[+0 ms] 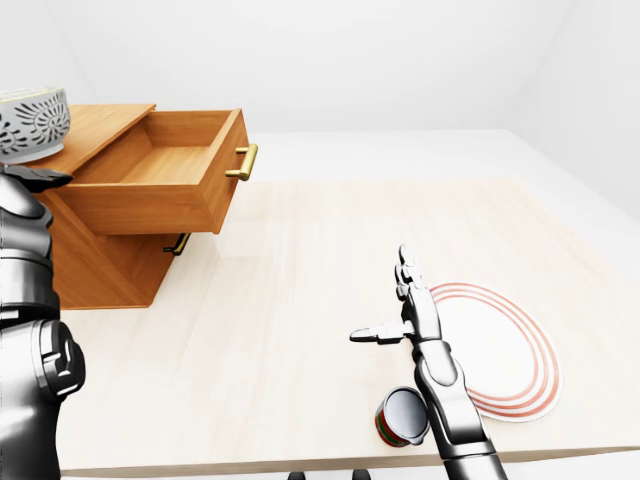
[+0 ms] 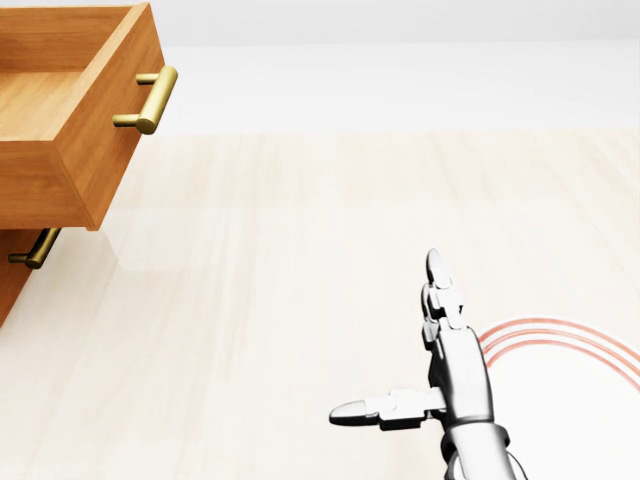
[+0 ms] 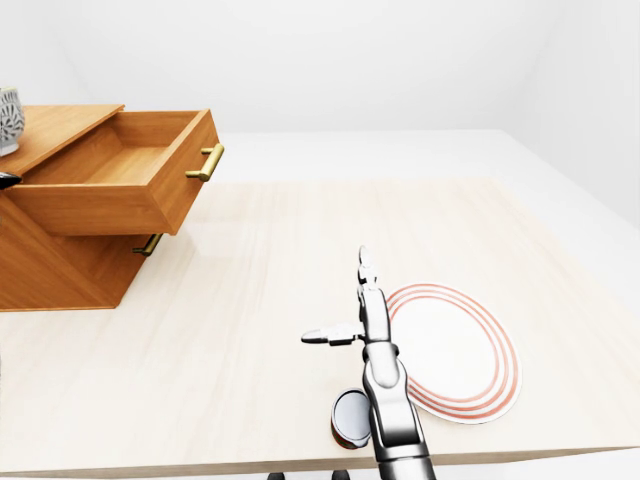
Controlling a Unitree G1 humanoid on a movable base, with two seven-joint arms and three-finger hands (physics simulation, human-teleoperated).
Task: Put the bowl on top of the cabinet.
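- Across the pale counter (image 1: 300,290), the view from the robot's head takes in everything well up and to the left of the right hand (image 1: 400,300), starting with the wooden cabinet (image 1: 95,265), its top drawer (image 1: 165,180) pulled out.
- Just right of that hand lies a white plate (image 1: 500,350) with red rings; it plays no part in the job.
- At the left-eye view's upper left edge the patterned bowl (image 1: 32,122) sits at the cabinet's top, with the left hand (image 1: 35,178) dark just beneath it; whether the bowl rests on the wood or is carried cannot be told, nor can that hand's grip.
- The right hand hovers spread wide, thumb out, holding nothing.
- Below it a small can (image 1: 402,416) stands upright near the counter's edge.
- Done well, the placing likely means setting the bowl flat, well inside the top's edges and away from the open drawer, before letting go.
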